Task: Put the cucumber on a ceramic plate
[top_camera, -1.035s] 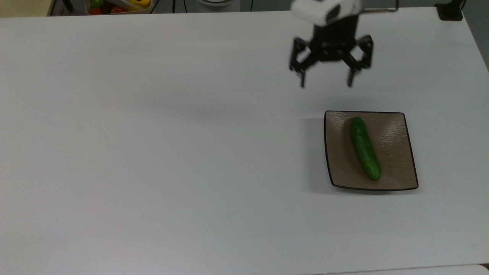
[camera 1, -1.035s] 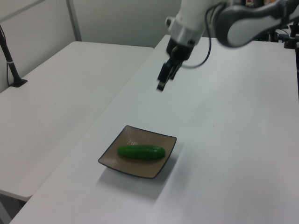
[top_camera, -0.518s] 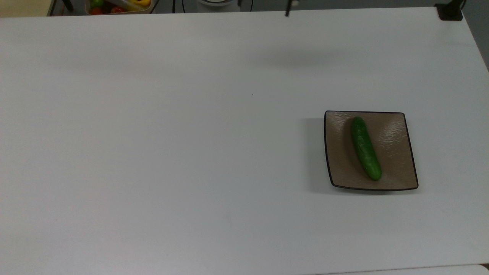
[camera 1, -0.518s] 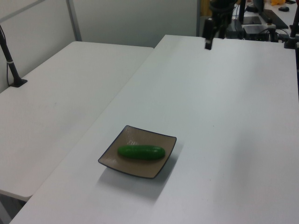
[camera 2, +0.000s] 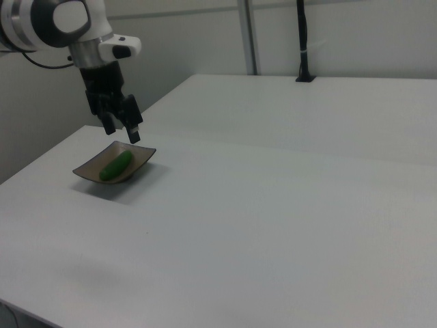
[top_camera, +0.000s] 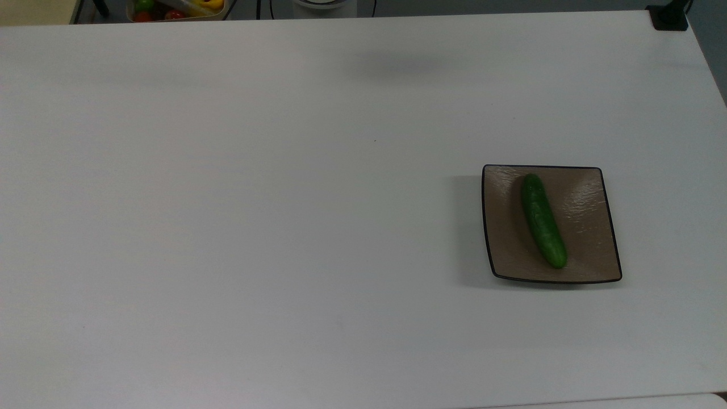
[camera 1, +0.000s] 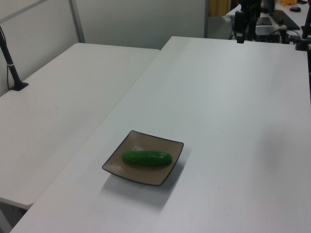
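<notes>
White tabletop (top_camera: pixel 284 227) fills most of the scene — a broad, matte surface with a second white table (camera 1: pixel 58 102) butted beside it on the left view's left, and pale wall panels behind. Toward the top view's right sits the ceramic plate (top_camera: pixel 585 250), square, glossy brown with a thin black rim and a faintly rippled face. On it lies the cucumber (top_camera: pixel 543 220), dark green and smooth, resting on the plate's surface and running almost from the far edge to the near edge in the top view, tilted a little so its near end leans to the top view's right. In the left view the cucumber (camera 1: pixel 146 158) lies crosswise on the plate (camera 1: pixel 160 177), well inside the rim. In the right view the plate (camera 2: pixel 85 172) is at the right view's left with the cucumber (camera 2: pixel 116 166) along its middle. The gripper (camera 2: pixel 121 128) hangs in the air in the right view, black fingers pointing down below a white wrist — its fingers are spread apart and hold nothing, clear of both plate and cucumber. At the top view's upper left corner, beyond the table's edge, a container of red, green and yellow produce (top_camera: pixel 176 8) is partly visible. A black post (camera 2: pixel 302 41) stands at the far table's back edge in the right view.
</notes>
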{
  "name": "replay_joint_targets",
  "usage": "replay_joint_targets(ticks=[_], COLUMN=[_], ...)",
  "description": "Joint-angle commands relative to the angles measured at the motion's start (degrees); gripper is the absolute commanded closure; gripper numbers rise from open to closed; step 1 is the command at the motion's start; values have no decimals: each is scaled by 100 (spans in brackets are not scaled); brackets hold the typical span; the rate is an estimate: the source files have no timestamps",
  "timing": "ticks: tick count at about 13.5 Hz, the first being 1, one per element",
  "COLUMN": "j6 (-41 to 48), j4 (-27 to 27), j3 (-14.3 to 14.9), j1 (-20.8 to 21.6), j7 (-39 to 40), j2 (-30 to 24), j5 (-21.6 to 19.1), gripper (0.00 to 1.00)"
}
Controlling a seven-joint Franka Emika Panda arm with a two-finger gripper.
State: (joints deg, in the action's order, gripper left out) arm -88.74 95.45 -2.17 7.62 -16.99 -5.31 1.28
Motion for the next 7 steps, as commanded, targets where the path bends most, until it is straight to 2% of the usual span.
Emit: replay_joint_targets(ticks=[1,4,7], j6=[-493,-968,-1040], j4=[185,158,150], j3=[129,226,243], j1=[-15,-102,-164], j7=[809,1803,1893], j2=[-50,205,285], j5=[-110,-198,-435], gripper=[0,0,0])
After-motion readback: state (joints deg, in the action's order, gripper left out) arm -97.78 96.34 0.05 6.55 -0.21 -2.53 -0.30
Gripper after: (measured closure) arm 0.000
